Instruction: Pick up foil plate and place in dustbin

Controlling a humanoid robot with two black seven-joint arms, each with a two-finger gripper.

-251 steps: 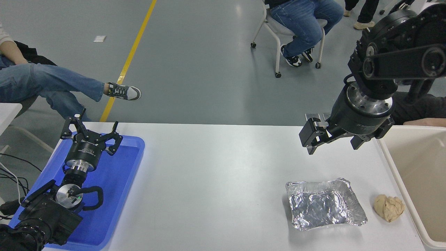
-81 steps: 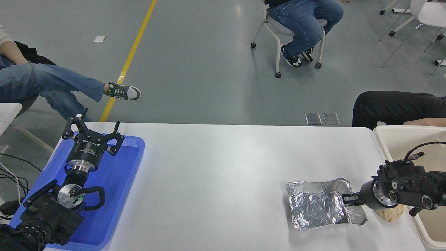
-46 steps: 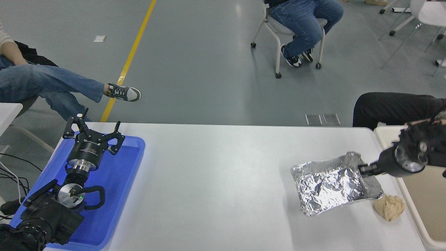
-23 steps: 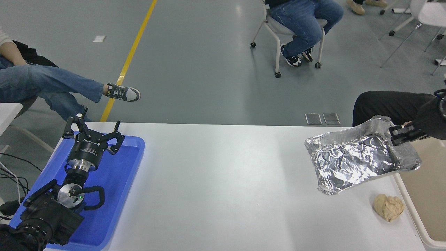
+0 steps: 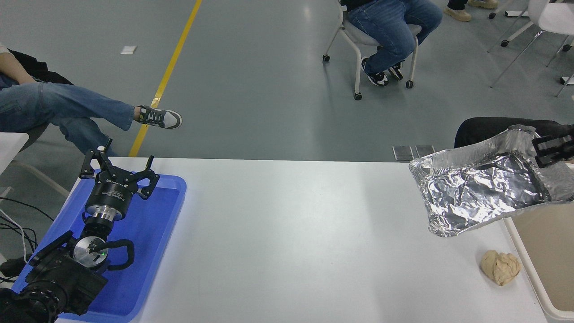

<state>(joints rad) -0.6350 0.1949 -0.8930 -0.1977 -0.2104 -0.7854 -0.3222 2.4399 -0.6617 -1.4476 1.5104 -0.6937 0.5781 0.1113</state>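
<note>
Left tool (image 5: pixel 117 169): black, fingers spread apart, parked above the shallow blue plastic tray (image 5: pixel 157 233) at the left end of the white worktop (image 5: pixel 287 233). Shiny, crinkled silver foil plate (image 5: pixel 482 188): clear of the worktop, tilted, over its right end and overlapping the rim of the large cream-beige plastic dustbin (image 5: pixel 545 251). Right tool (image 5: pixel 552 150): black, at the right edge, clamped on the plate's far right rim. Small tan crumpled paper ball (image 5: pixel 501 267): on the worktop, just beside the dustbin.

Whole middle of the white table (image 5: pixel 287 233) is open, easy to pass through. Only a tan paper ball (image 5: pixel 501 267) sits by the dustbin (image 5: pixel 540 251), and the blue tray (image 5: pixel 152 233) takes the left end.
</note>
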